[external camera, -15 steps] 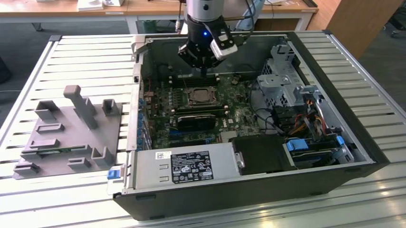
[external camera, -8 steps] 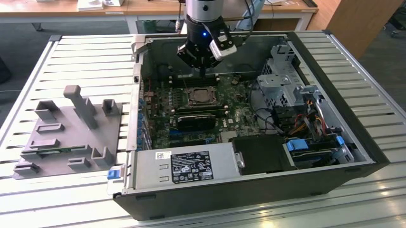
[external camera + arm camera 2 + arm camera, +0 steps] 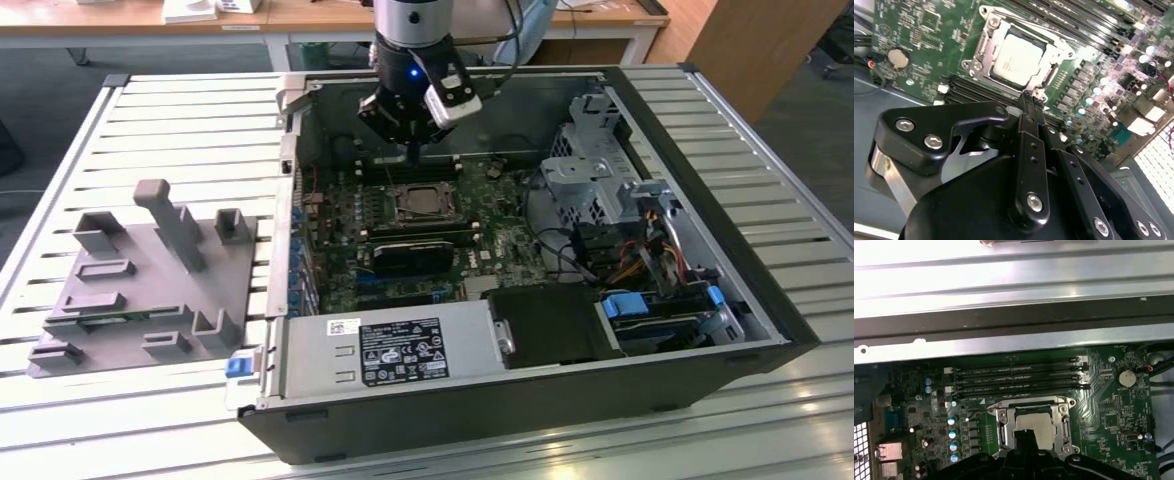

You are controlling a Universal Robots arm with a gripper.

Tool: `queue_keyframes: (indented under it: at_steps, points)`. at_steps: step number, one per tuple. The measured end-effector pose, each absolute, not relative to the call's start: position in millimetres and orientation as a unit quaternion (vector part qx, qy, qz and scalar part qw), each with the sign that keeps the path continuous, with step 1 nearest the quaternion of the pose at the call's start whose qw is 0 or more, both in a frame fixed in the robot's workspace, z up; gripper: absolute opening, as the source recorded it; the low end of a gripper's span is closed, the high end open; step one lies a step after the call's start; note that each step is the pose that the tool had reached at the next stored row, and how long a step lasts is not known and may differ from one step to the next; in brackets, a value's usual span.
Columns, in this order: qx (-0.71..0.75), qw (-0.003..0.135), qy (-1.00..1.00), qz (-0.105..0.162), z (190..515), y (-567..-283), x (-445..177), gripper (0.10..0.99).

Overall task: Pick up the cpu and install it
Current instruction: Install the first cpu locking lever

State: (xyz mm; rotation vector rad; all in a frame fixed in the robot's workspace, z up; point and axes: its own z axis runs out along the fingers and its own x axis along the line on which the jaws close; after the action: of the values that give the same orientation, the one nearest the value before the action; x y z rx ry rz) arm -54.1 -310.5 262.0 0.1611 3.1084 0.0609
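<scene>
The gripper (image 3: 415, 155) hangs inside the open computer case (image 3: 747, 290), just above the motherboard (image 3: 501, 240) – its fingers (image 3: 1031, 107) pressed together and holding nothing. The cpu (image 3: 1016, 58) lies flat in the metal socket frame (image 3: 985, 45), its silvery top plate bare, with the fingertips poised just beside the frame's edge. In the first wrist view the cpu (image 3: 1038, 427) sits near the four black memory slots (image 3: 1019, 377) – a grey plastic fixture (image 3: 147, 285) rests well apart on the slatted table (image 3: 187, 110)
</scene>
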Motion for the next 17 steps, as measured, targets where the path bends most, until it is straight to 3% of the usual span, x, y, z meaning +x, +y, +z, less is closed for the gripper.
queue_keyframes:
  at_steps: [17]
  points:
    - [0.052, 0.014, 0.998, 0.02, 262.0, -310.5, -61.8, 0.106]
